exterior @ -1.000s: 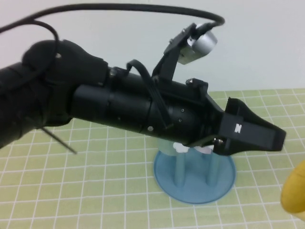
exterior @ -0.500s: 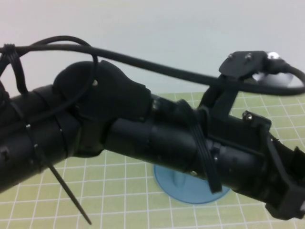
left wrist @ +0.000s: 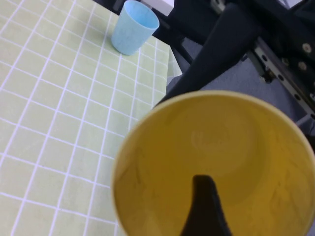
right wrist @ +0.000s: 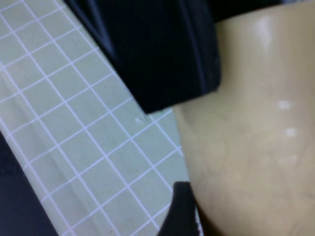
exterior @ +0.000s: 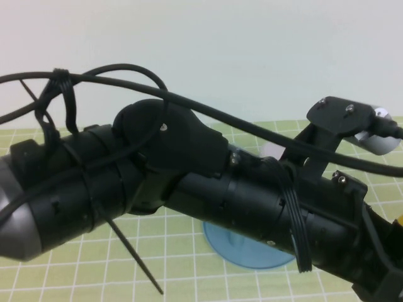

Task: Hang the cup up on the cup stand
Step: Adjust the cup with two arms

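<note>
The cup [left wrist: 216,162] is held off the table [exterior: 75,264] at the near right, beyond the table edge. Its open mouth faces the left wrist, so its long axis lies along the left gripper's [left wrist: 204,206] line of reach. A part of that gripper is seen inside the mouth. Whether its jaws are closed cannot be told.

The right gripper [right wrist: 183,211] is pressed against the outer wall of the cup and is judged to be clamped on it.

The cup stand [exterior: 245,255] lies to the left of the cup, largely hidden under the left arm [exterior: 220,195]. Its posts are not visible. The cup must therefore be carried leftward, mouth down.
</note>
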You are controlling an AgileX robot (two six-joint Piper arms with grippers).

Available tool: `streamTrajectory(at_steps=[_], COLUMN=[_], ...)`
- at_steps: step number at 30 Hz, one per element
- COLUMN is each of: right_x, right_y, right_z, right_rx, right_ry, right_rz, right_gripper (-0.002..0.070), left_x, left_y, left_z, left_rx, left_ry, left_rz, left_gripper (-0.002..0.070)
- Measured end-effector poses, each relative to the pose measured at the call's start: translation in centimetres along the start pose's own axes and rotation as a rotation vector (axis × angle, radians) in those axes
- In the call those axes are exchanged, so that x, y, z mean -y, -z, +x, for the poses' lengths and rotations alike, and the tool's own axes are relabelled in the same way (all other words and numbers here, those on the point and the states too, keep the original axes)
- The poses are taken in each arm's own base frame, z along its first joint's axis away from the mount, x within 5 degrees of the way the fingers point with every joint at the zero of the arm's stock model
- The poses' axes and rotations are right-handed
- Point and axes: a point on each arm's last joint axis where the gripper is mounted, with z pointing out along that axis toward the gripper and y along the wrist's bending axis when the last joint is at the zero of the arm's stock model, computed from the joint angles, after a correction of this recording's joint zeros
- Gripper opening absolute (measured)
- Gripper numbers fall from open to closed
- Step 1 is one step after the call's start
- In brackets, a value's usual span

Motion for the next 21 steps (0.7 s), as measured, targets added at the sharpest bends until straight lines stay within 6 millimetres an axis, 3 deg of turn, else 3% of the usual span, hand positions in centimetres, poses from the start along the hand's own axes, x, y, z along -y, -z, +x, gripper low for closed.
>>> streamTrajectory(at_steps=[4,8,16,21], right_x=[0.1,0.3,0.0,0.1], right_y=[0.0,-0.1,-0.1,-0.1], right_z=[-0.1,-0.2,-0.1,-0.1], right_rx=[0.007,0.027,0.015,0.023], right_ry=[0.018,0.039,0.061,0.054], right_rz=[0.013,0.026,-0.001,0.005], right_gripper=[0.0584,0.0584,0.059,0.0664], left_x=[-0.3,-0.3,-0.5,-0.6], left_y=[-0.4,-0.8,-1.6,-1.7], left_z=[0.0,0.3,0.7,0.7], left_rx=[0.009,-0.013,-0.028,-0.024], left_ry=[0.0,-0.03,-0.011,0.001], left_rz=[0.013,0.064,0.145,0.157], left_gripper=[0.0272,0.0004,0.0,0.0])
